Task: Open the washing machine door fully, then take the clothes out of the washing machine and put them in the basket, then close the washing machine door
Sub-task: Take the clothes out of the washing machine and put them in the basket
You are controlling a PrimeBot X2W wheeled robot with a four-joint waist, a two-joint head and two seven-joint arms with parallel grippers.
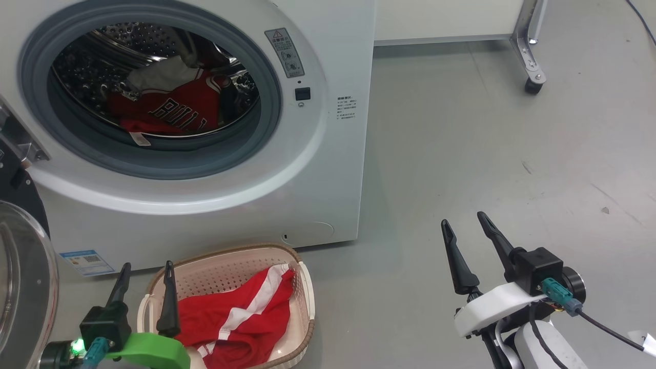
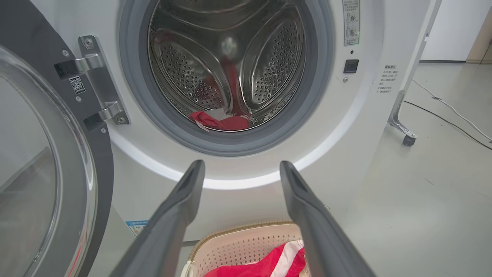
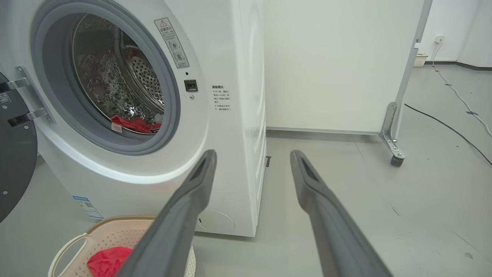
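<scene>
Shorts (image 1: 220, 330) lie along basket (image 1: 241, 249), stripe (image 1: 252, 301) toward washing machine (image 1: 318, 174); left hand (image 1: 147, 264), right hand (image 1: 463, 219) spread empty.

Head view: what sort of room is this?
Probably a lab or test room, not a home laundry: the washing machine stands on a grey floor beside a wheeled white partition, loose cables nearby.
</scene>
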